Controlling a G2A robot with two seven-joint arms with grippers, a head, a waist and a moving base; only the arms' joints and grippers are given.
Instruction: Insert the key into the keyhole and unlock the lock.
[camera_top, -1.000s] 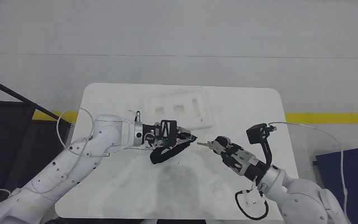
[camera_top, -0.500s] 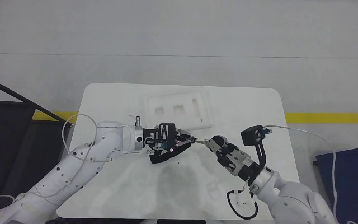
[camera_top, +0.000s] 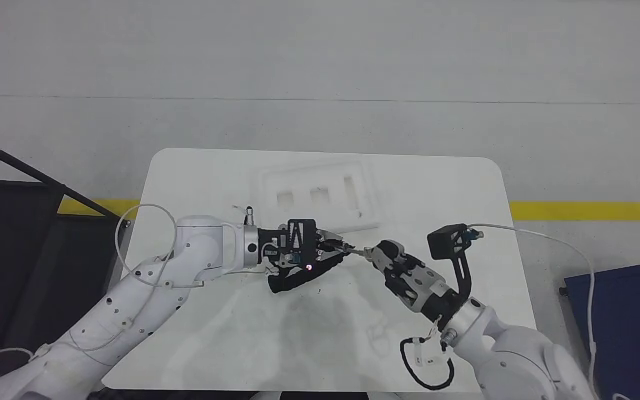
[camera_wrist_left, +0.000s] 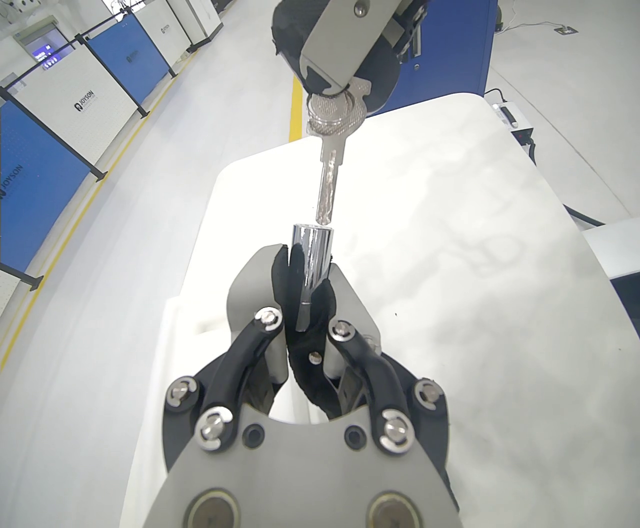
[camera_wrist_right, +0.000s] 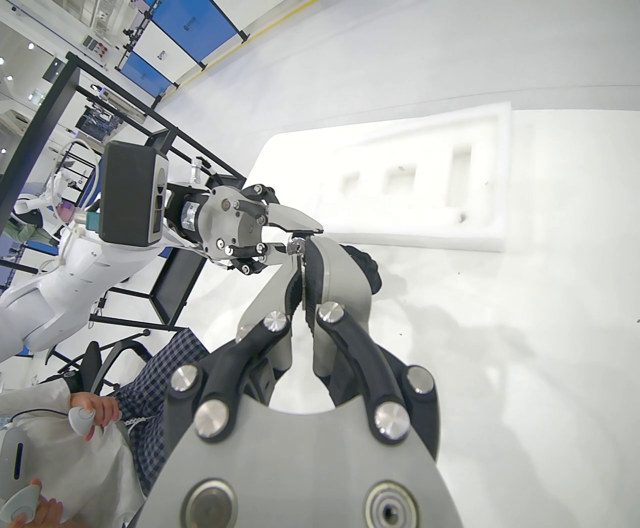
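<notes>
Chrome first: the lock (camera_wrist_left: 312, 245) is a short shiny cylinder, and my left pincer (camera_wrist_left: 307, 267) has it clamped between its black pads. The fingers are drawn in tight on the lock's body, and its free end sticks out past the tips. The key (camera_wrist_left: 330, 165) is silver with a round knurled head and points straight down the line of that cylinder. Its blade tip is right at the lock's end face. From my screens I cannot tell whether the tip has gone into the keyhole or only touches the face. My right pincer (camera_wrist_left: 345, 85) is closed on the key's head, one grey finger and one black pad pressed flat against it, and the whole blade is left bare.

In the top view the two pincers meet nose to nose just below the centre of the frame. Key and lock are both held up off the table (camera_top: 450, 190), over its middle. The arm with the lock comes in from the lower left of that frame, and the arm with the key comes in from the lower right.

Above the meeting point in the top view, toward the table's far edge, lies a white foam tray (camera_top: 316, 192) with three rectangular recesses. It sits near the pincers but apart from both.
</notes>
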